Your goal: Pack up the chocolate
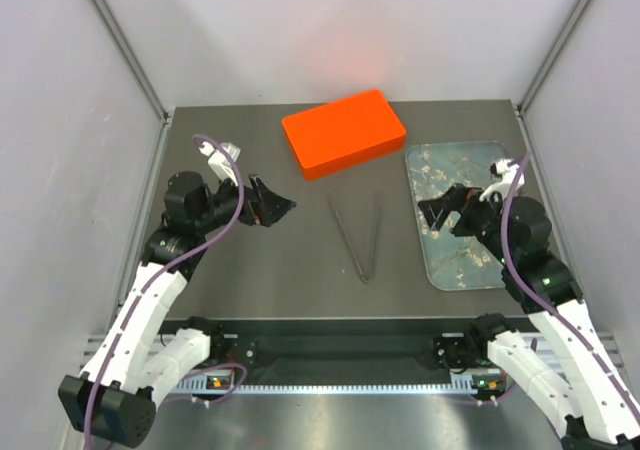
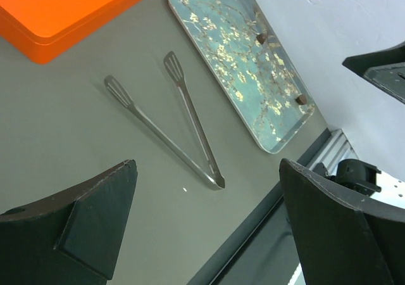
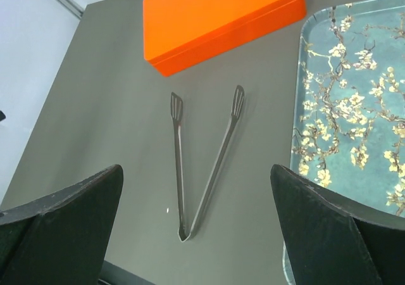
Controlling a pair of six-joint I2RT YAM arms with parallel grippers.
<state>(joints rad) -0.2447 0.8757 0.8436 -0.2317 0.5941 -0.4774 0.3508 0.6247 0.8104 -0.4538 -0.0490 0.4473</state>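
Grey table (image 1: 250,270), tongs (image 1: 347,235) lying mid-way. Left gripper (image 1: 270,203) hangs elbow-bent over bare surface, jaws spread wide. Right gripper (image 1: 440,213), equally wide, hovers above the blossom tray (image 1: 450,270), where two chocolate lumps (image 2: 260,38) sit.

Orange box (image 1: 344,132), tongs (image 1: 347,236), blossom tray (image 1: 445,170).

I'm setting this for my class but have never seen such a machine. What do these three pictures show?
Two robot arms are bolted at the near edge of a table. One picture looks down from above; the other two come from a camera on each wrist, the dark wedges being its fingers. On the table lie a closed orange box, metal tongs and a blossom-print tray with two small brown chocolate lumps visible. The left gripper and right gripper are both open, holding nothing.
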